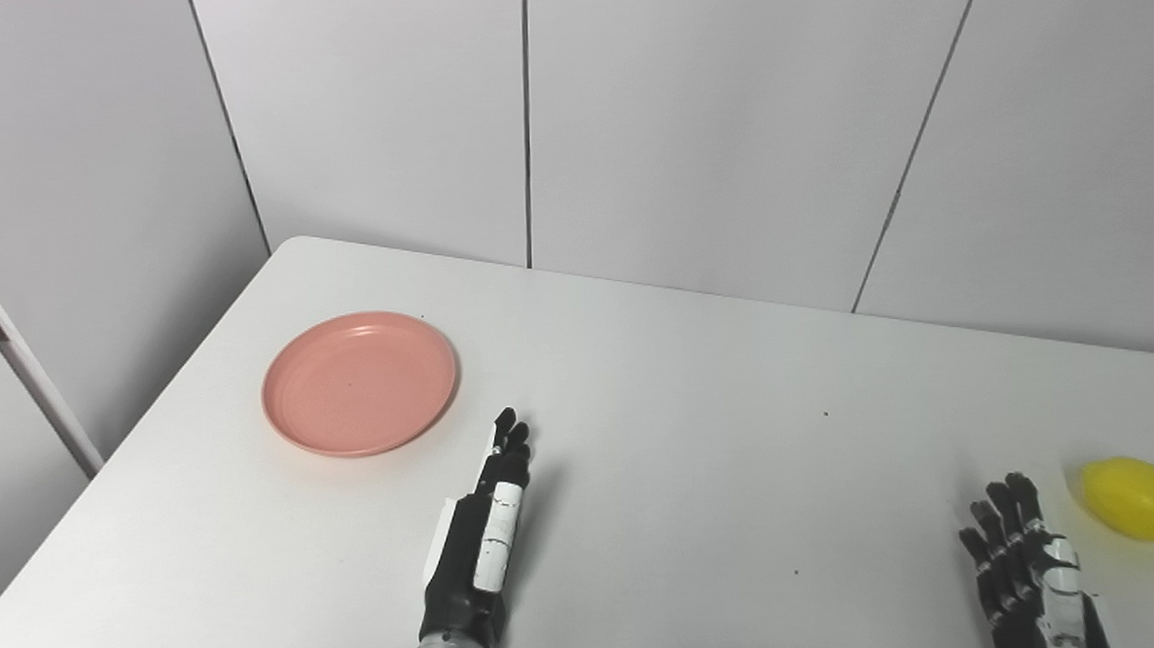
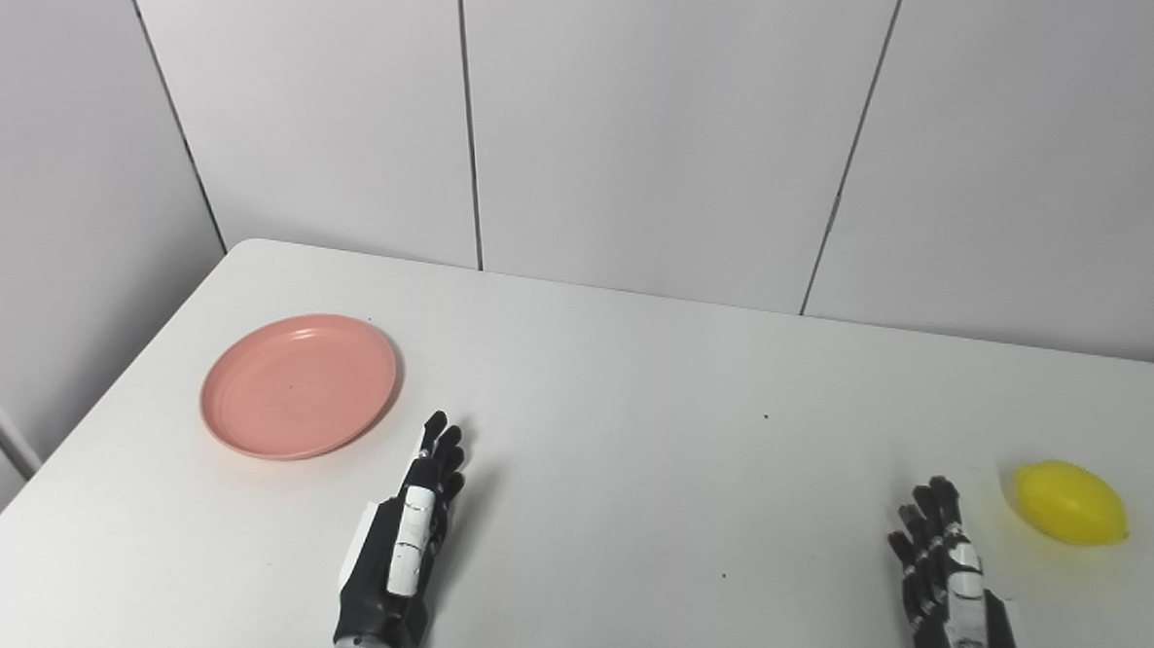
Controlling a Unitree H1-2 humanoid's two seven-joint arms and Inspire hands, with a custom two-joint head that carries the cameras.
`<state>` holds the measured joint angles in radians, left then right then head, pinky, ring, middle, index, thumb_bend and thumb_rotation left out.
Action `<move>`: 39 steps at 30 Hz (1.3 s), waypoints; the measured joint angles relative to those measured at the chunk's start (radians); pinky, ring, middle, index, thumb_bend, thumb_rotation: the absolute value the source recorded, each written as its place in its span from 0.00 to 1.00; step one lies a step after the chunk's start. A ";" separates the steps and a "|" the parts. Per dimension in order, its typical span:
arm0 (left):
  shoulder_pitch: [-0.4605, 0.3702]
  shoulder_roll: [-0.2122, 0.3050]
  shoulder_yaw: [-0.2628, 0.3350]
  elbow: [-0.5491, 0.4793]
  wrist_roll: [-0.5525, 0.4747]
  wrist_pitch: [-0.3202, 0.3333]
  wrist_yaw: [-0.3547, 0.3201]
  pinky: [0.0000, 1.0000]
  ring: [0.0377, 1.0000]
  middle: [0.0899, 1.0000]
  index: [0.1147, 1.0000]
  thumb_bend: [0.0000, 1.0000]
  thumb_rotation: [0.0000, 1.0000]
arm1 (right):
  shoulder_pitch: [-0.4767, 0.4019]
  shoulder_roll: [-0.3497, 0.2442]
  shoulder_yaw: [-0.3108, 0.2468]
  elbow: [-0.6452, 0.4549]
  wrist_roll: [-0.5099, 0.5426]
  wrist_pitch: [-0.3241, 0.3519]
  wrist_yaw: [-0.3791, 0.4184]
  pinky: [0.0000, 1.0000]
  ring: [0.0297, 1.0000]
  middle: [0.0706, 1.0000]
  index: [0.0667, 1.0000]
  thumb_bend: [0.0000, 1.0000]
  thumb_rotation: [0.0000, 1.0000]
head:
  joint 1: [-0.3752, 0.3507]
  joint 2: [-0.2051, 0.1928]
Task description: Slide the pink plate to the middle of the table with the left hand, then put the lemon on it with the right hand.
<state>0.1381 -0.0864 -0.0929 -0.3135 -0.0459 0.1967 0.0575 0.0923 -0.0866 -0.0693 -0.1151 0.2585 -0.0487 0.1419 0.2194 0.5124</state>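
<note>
Well apart, pink plate [image 1: 359, 382] and lemon [image 1: 1138, 499] (both hands [image 1: 484, 537] [image 1: 1021, 563] empty, fingers spread) on bare table [image 1: 718, 435].

The white table [image 1: 699, 436] lay bare across its middle, with open surface between the pink plate [image 1: 359, 382] at the left and the lemon [image 1: 1138, 499] near the right edge. Nothing stood between the left hand [image 1: 479, 542], fingers straight and empty, and the plate just beyond its fingertips. The right hand [image 1: 1021, 563], fingers spread, had only a narrow bare strip separating it from the lemon.
</note>
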 measured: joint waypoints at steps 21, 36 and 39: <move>-0.270 0.133 0.250 -0.158 -0.218 0.213 -0.043 0.94 0.91 0.90 0.87 0.98 1.00 | 0.000 0.008 0.003 0.001 -0.014 0.000 0.000 1.00 1.00 1.00 1.00 0.71 1.00 | -0.011 -0.015; -0.473 0.381 0.411 0.190 -0.272 0.063 -0.095 0.90 0.85 0.84 0.80 1.00 1.00 | 0.004 0.007 -0.001 0.000 -0.014 0.000 0.001 1.00 1.00 1.00 1.00 0.71 1.00 | -0.017 -0.012; -0.497 0.410 0.433 0.268 -0.277 0.038 -0.105 0.87 0.84 0.82 0.82 1.00 1.00 | 0.005 0.007 -0.002 0.000 -0.014 0.000 0.002 1.00 1.00 1.00 1.00 0.71 1.00 | -0.014 -0.009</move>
<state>-0.3592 0.3238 0.3401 -0.0456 -0.3227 0.2346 -0.0479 0.0971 -0.0797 -0.0708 -0.1148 0.2446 -0.0486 0.1436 0.2056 0.5031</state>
